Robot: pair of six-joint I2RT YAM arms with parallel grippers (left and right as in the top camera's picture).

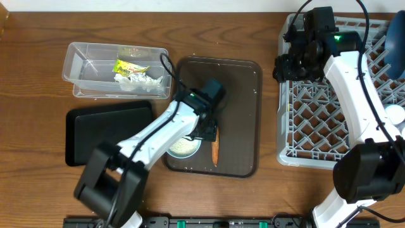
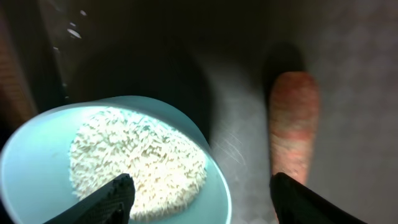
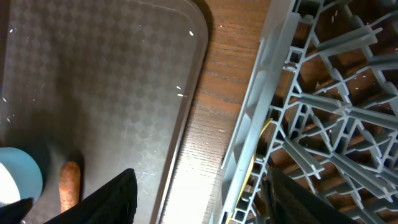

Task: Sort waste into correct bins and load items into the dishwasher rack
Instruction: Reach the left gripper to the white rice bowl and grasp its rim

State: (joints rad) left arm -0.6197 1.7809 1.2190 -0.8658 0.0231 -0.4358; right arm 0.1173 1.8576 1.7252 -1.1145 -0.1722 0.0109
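The left gripper (image 2: 202, 183) is wide open and holds nothing, low over the dark-brown serving tray (image 1: 243, 95). One of its fingers (image 2: 115, 198) is above the pale-blue bowl (image 2: 22, 165), whose inside carries a heap of white rice grains (image 2: 137, 155). The other finger is above the far end of the orange carrot piece (image 2: 293, 121), which lies on the tray just beside the bowl.

The right gripper (image 3: 199, 180) is also open and empty. It hangs over the left wall of the grey dishwasher rack (image 1: 283, 120), near the rack's far corner, with wood table between rack and serving tray. A dark-blue plate (image 1: 397, 35) stands at the rack's far right edge.

Left of the serving tray, the clear tub (image 1: 79, 63) holds the yellow wrapper (image 1: 130, 66) and the crumpled tissue (image 1: 144, 81). The black tray (image 1: 104, 130) lies just in front of the tub.
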